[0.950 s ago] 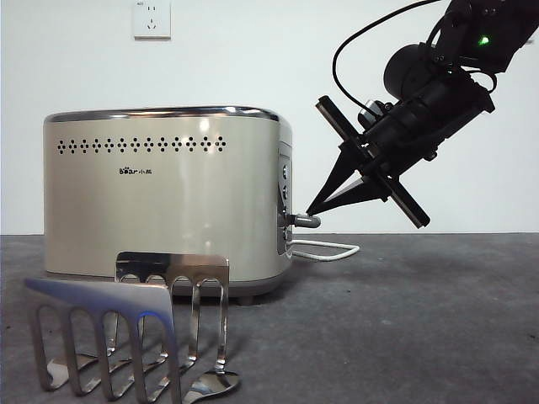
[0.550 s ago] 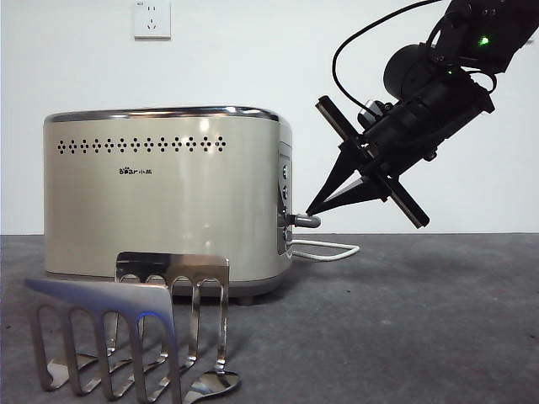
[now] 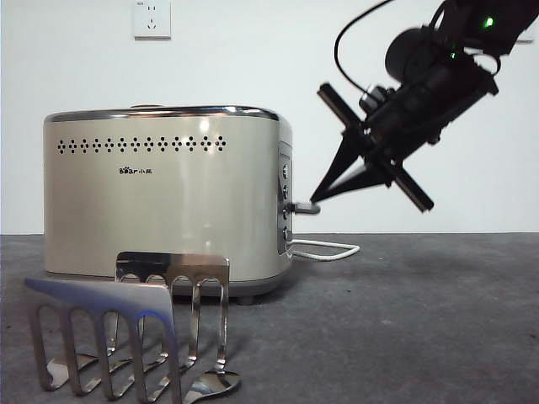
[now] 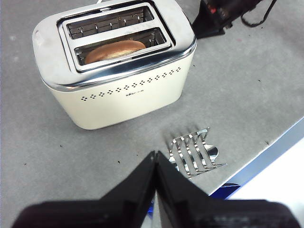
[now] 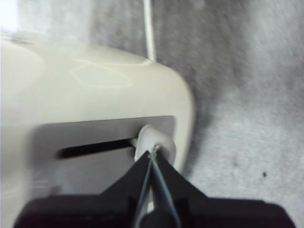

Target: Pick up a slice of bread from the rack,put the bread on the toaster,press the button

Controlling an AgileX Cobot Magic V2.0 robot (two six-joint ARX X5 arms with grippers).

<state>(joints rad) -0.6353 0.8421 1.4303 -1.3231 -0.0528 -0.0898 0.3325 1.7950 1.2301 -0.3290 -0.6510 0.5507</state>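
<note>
The slice of bread sits mostly sunk in the toaster slot (only its domed crust shows); rack empty. Right tool, jaws together, touches the lever; left tool closed.

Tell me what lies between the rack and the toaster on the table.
Nothing lies there. The left wrist view shows only bare grey table between the rack and the toaster. The front view has the rack overlapping the toaster, so it cannot show this.

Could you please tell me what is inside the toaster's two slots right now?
In the toaster, one slot holds the slice of bread; only its domed top shows. The other slot shows only wire guides.
</note>
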